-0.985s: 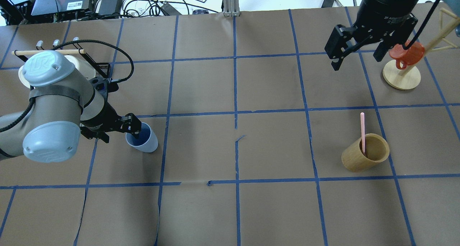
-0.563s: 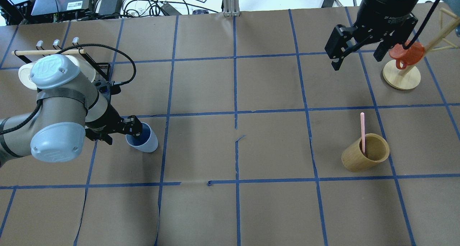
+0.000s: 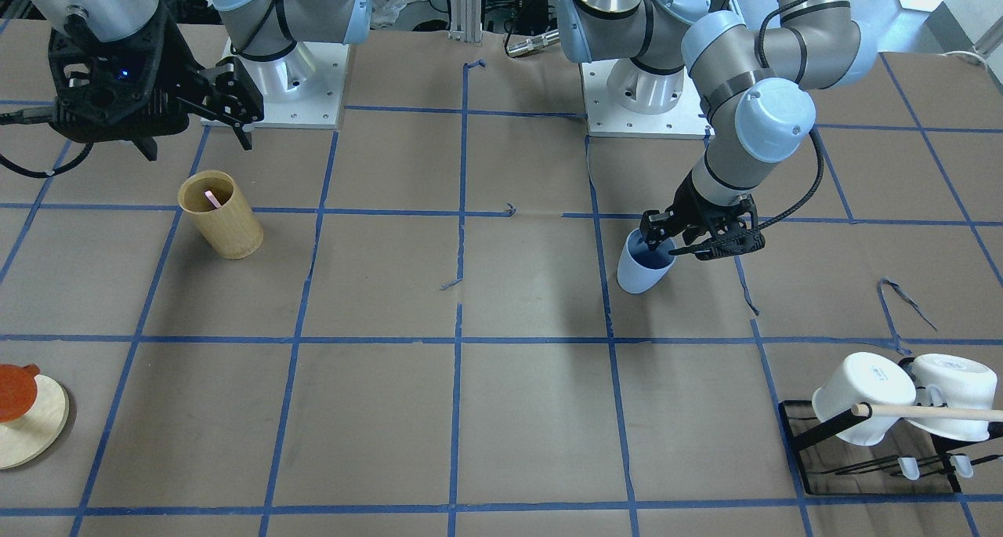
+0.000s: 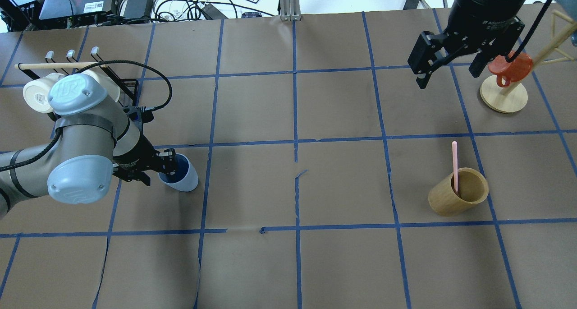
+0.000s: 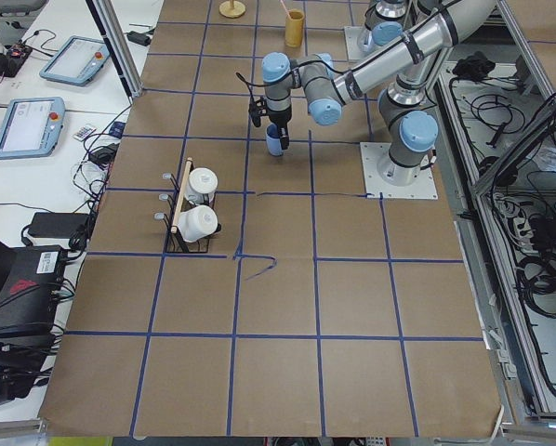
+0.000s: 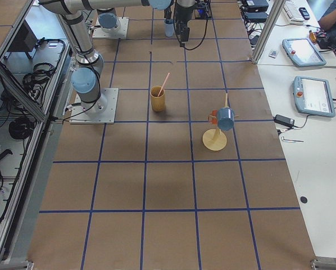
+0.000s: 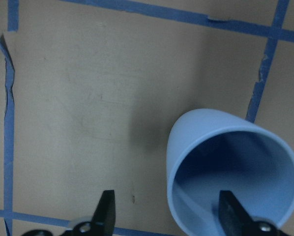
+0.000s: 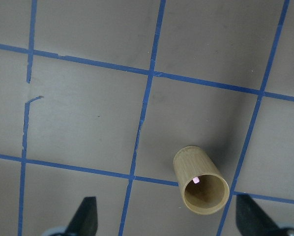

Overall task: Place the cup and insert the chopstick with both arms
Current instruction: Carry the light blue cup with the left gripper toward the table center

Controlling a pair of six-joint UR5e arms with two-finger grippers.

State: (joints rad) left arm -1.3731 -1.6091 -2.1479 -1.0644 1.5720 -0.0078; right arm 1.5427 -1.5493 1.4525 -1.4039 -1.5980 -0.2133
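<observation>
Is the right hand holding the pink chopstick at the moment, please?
No, the right hand hangs open and empty above the table, while the chopstick stands in the wooden cup.

Two white mugs (image 3: 862,396) hung on a black rack (image 3: 819,427) at one bench (image 3: 501,411) corner. Far across from the rack, an orange cup (image 4: 511,66) hung on a wooden stand (image 4: 503,97).

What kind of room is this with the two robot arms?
Probably a robotics lab: robot arms bolted to a table gridded with blue tape, control tablets on a side desk, and cables beside it.
</observation>
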